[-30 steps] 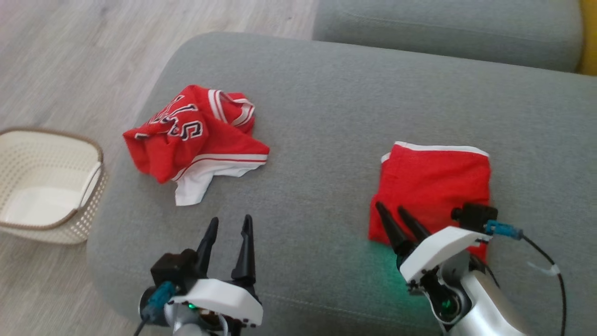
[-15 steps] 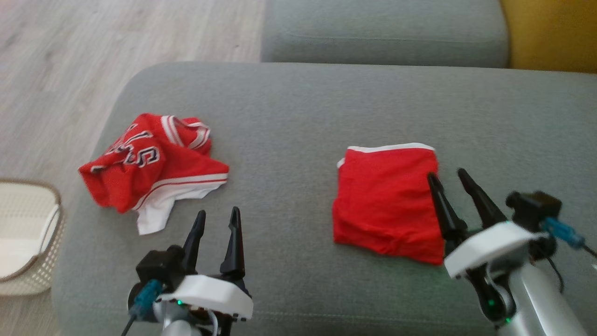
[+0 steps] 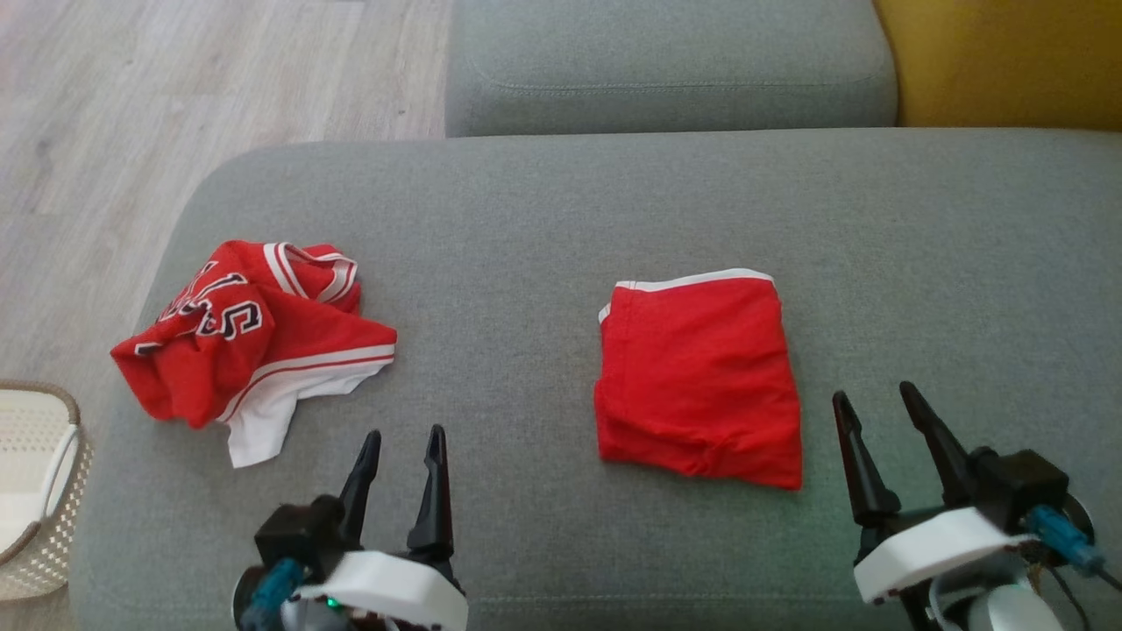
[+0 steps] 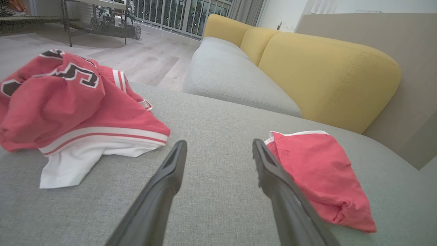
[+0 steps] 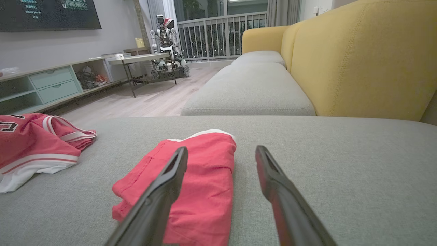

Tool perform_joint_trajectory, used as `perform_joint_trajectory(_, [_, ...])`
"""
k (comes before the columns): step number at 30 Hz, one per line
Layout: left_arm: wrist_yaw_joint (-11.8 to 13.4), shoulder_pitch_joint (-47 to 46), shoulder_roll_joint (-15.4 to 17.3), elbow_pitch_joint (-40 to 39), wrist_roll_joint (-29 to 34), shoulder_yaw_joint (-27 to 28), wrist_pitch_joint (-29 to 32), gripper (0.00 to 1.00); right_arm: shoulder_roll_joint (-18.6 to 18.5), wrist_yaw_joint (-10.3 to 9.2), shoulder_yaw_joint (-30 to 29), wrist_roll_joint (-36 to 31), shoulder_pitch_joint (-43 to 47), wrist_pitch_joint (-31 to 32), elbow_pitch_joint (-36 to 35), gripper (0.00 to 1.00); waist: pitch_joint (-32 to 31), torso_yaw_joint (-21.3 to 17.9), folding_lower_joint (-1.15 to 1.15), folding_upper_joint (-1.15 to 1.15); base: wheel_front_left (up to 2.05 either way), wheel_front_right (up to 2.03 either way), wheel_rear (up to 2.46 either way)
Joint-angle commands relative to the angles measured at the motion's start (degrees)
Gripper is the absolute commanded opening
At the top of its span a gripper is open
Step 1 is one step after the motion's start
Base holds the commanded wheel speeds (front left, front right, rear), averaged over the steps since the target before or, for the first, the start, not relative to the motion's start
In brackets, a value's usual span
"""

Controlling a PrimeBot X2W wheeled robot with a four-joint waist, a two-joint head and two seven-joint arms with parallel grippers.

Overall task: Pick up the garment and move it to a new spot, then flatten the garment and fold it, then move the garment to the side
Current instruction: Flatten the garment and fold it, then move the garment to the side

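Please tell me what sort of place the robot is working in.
Most likely a home living room: a grey sofa with yellow back cushions, a television above a low drawer cabinet, and wood-look flooring.

folded garment (image 3: 699, 377): matt red cloth | sofa (image 3: 526, 228): coarse grey weave | floor (image 3: 105, 105): pale wood

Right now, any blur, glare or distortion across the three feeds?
Head view: even indoor light, no glare, crumpled jersey and folded red garment sharp; right hand housing slightly smeared. Left wrist view: wide-angle stretch toward the edges, reds washed to pink, left hand close up and soft. Right wrist view: same pink cast, its fingers soft, far railing still crisp.
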Motion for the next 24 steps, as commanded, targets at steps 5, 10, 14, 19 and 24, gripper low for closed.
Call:
perform_joint_trajectory(5, [-0.08,-1.22,-0.06,-1.78,0.74,1.9,-0.54,1.0,0.6,-0.01,0.26,-0.66,-1.53,-0.91,-1.72,1.0,-0.01,0.1,0.0,0.0,0.0,0.0,0.0])
perform_joint_trajectory(10, [0.01,-1.74,-0.06,-2.04,0.87,1.15,-0.54,1.0,0.88,-0.01,-0.58,0.32,-2.26,-0.31,-1.28,1.0,0.69,0.89,0.0,0.0,0.0,0.0,0.0])
perform_joint_trajectory(14, [0.25,-2.39,-0.06,-2.2,0.95,0.13,-0.54,1.0,0.91,-0.01,-0.56,1.37,-3.42,2.98,0.46,1.0,2.39,1.71,0.0,0.0,0.0,0.0,0.0])
perform_joint_trajectory(19, [0.79,-3.58,-0.06,-2.32,0.95,-1.21,-0.54,1.0,-0.03,-0.01,-0.68,4.09,-7.14,6.87,2.87,1.0,5.63,2.86,0.0,0.0,0.0,0.0,0.0])
perform_joint_trajectory(24, [1.59,-5.42,-0.06,-2.61,0.78,-2.92,-0.54,1.0,-1.19,-0.01,-2.03,8.43,-12.11,9.96,6.58,1.0,8.89,4.41,0.0,0.0,0.0,0.0,0.0])
